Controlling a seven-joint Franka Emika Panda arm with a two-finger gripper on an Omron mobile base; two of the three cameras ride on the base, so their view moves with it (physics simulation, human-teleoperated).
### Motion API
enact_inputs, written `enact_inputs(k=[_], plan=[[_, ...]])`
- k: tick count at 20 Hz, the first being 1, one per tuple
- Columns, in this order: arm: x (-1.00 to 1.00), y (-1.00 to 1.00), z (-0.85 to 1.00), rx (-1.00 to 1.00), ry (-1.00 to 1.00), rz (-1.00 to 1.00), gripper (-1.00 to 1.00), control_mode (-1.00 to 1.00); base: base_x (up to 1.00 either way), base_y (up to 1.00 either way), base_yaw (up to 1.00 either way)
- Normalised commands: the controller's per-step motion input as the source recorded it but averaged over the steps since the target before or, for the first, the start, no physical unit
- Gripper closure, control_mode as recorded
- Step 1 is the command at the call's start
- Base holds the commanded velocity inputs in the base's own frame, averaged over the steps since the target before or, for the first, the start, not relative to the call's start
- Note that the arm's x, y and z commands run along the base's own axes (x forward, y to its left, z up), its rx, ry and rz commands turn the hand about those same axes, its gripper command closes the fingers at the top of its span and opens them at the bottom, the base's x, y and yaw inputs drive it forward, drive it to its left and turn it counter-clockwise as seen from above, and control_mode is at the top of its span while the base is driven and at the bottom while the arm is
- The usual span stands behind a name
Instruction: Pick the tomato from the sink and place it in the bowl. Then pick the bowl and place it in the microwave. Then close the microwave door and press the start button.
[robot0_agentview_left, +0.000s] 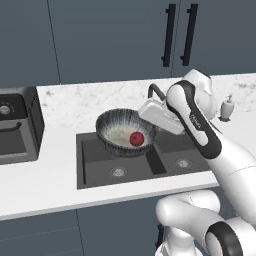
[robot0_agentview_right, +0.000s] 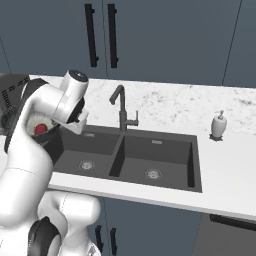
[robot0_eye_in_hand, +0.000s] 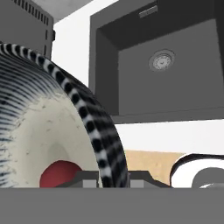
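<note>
The tomato (robot0_agentview_left: 136, 138) already lay inside the bowl (robot0_agentview_left: 116, 131), so the first step was done. The gripper (robot0_eye_in_hand: 113, 177) had its fingers closed over the bowl's rim at about three o'clock, one inside and one outside, and held it tilted above the sink (robot0_agentview_left: 100, 172). Carrying it to the microwave, shutting the door and pressing start remained. In the right base view the arm hid most of the bowl.

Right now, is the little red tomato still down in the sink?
No, the tomato lies inside the bowl, which the gripper holds by its rim above the sink.
</note>
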Motion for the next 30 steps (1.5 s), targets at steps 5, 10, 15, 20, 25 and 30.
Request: enact_inputs(k=[5,10,15,20,25,30], plan=[[-0.13,-0.81,0.36,0.00,0.07,-0.32,1.00,-1.00,0.00,0.00,0.00],[-0.38,-0.53,0.08,0.00,0.13,-0.35,1.00,-1.00,0.00,0.00,0.00],[-0.20,0.02,0.04,-0.04,0.20,-0.50,1.00,-1.00,0.00,0.00,0.00],[-0.01,0.05,0.00,-0.03,0.19,-0.29,1.00,-1.00,0.00,0.00,0.00],[-0.25,-0.10,0.02,0.00,0.16,-0.26,1.00,-1.00,0.00,0.00,0.00],[-0.34,-0.03,0.14,0.00,0.16,-0.44,1.00,-1.00,0.00,0.00,0.00]])
